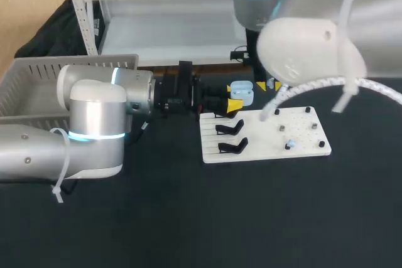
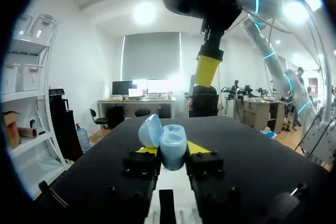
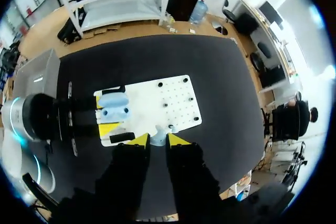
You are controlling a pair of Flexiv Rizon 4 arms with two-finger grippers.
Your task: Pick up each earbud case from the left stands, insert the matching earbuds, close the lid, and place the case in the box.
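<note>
A light blue earbud case point(image 2: 173, 150) sits between the yellow tips of my left gripper point(image 2: 172, 155), which is shut on it. Its lid point(image 2: 150, 130) stands open. In the head view the case point(image 1: 242, 93) hangs at the far left corner of the white board point(image 1: 264, 149). My right gripper point(image 3: 158, 141) hovers high over the board, shut on a small pale earbud point(image 3: 158, 139). From above, the right gripper point(image 1: 269, 85) is just right of the case. Another earbud point(image 1: 289, 145) lies on the board's near right part. Two black stands point(image 1: 231, 137) on the board's left hold nothing.
A grey box point(image 1: 38, 86) stands at the table's back left, behind my left arm. The board carries small black pegs point(image 1: 308, 110) on its right half. Dark bare table point(image 1: 251, 218) stretches in front of the board.
</note>
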